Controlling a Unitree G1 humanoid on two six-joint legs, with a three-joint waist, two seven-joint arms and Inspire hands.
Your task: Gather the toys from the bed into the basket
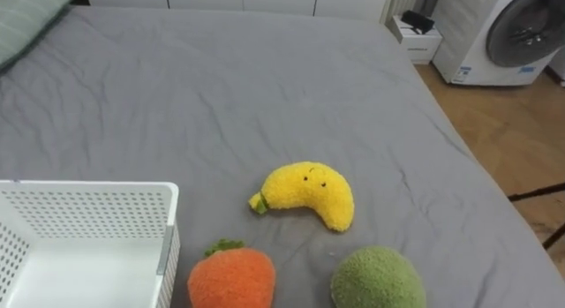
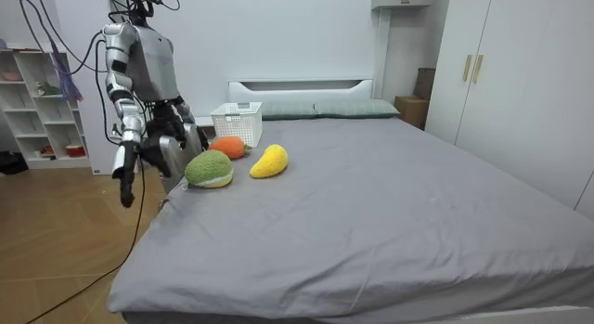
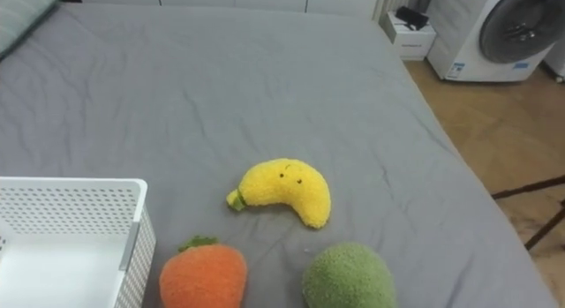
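Right hand (image 2: 125,180) hung beside the bed (image 1: 221,96) edge, grip open. Left hand (image 2: 178,140) half hidden, can't tell its grip. Green toy (image 1: 378,280) lay nearest the right hand, with orange toy (image 1: 231,277), banana (image 1: 309,193) and basket (image 1: 88,198) beyond. Eye views cropped both round toys.

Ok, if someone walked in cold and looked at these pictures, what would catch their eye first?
Three bright plush toys lie on the grey bed: a yellow banana in the middle, with an orange one and a green round one nearer the robot. A white perforated basket sits on the bed to their left, and a washing machine stands beyond the bed's far right corner.
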